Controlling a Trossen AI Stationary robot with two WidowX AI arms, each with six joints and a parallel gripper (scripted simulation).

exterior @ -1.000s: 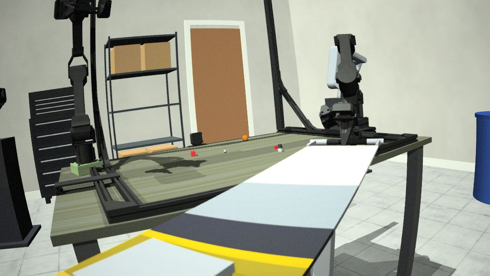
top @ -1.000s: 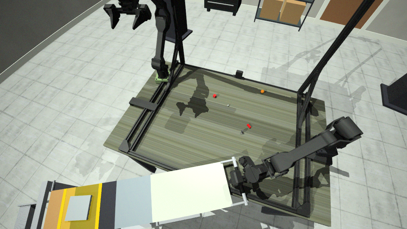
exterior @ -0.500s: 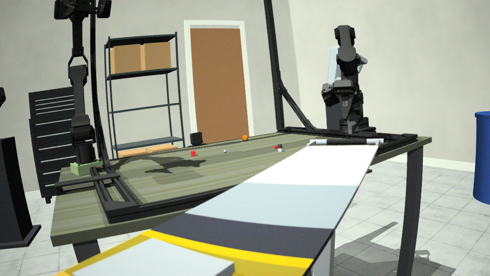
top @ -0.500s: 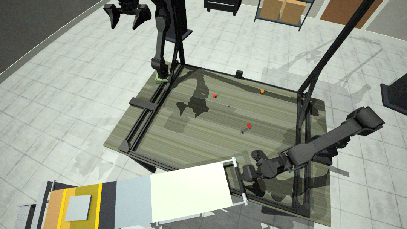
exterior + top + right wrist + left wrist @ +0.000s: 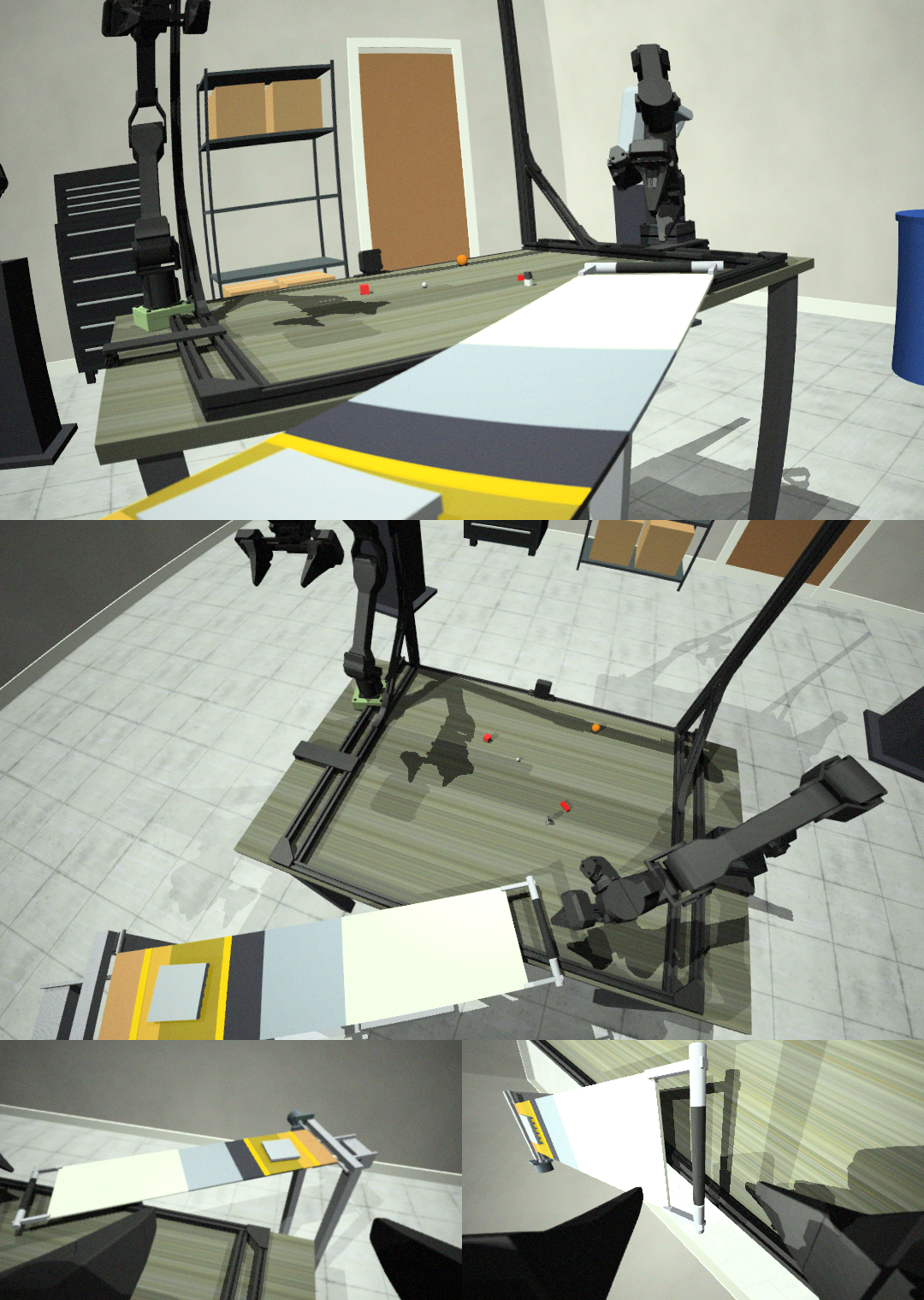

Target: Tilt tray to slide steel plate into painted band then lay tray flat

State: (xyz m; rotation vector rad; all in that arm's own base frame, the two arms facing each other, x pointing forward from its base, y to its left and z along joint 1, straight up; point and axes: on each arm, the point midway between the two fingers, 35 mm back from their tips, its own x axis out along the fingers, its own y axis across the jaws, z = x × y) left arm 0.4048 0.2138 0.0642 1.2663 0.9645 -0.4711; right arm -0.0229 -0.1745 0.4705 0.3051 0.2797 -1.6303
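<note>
The long tray (image 5: 387, 953) rests with its handle end low at the table's front edge. The steel plate (image 5: 177, 991) lies on the bed at the far end, between the two yellow lines of the painted band (image 5: 187, 966); it also shows in the right wrist view (image 5: 281, 1149). My left gripper (image 5: 578, 907) is open and empty, a little off the tray's handle (image 5: 542, 933), not touching it. In the left wrist view the handle (image 5: 698, 1138) stands ahead of the spread fingers. My right gripper (image 5: 287, 564) is open and empty, raised high off the table's far corner.
Two red cubes (image 5: 487, 737) (image 5: 565, 805), an orange ball (image 5: 595, 727), a small white ball (image 5: 518, 759) and a small grey piece (image 5: 550, 819) lie mid-table, apart from the tray. Black frame rails border the table. The tray's stand (image 5: 325, 1190) is off the table.
</note>
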